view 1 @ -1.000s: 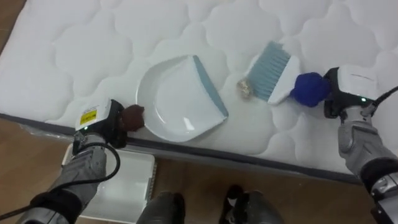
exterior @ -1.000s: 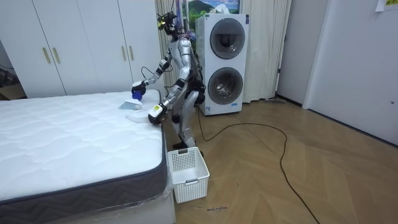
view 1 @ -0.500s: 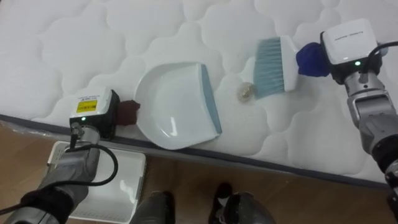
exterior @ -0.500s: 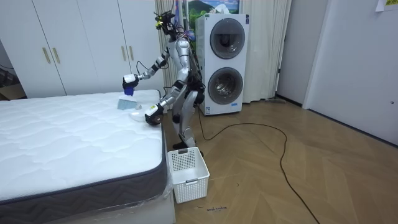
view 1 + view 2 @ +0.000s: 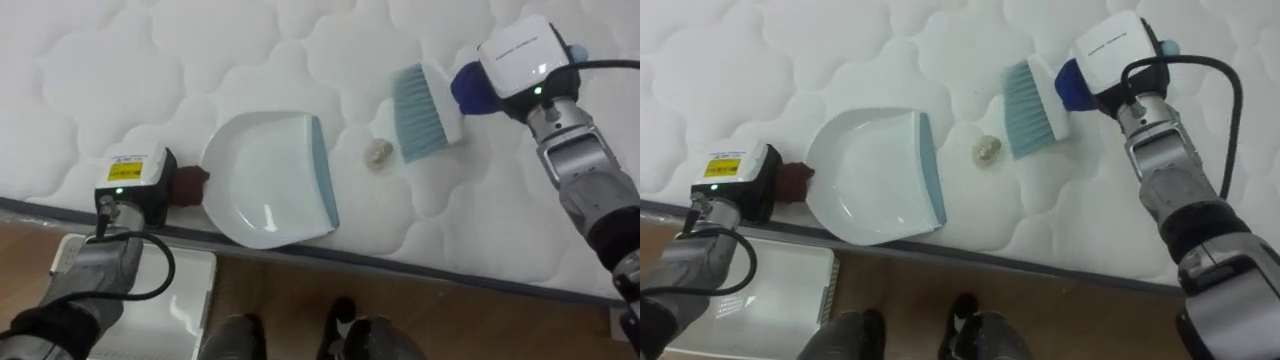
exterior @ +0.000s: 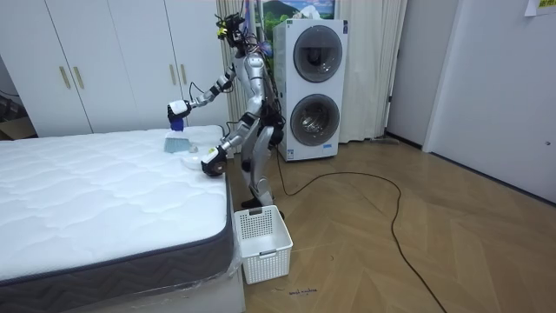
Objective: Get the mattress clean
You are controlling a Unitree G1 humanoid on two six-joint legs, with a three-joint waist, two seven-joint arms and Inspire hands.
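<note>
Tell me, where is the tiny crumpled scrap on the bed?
The scrap lies on the mattress near the middle of the left eye view, between the dustpan on its left and the brush on its right.

left hand [image 5: 188, 182]: mostly behind wrist box, grip on pan [image 5: 265, 180] handle unreadable | right hand [image 5: 466, 88]: likewise, brush [image 5: 420, 112] handle covered | speck [image 5: 378, 152]: too small to identify | basket [image 5: 195, 290]: cut by bottom edge, partly under arm

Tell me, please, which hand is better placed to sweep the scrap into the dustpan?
Right hand: it holds the light-blue brush beside the small pale scrap, with the white dustpan opposite.
</note>
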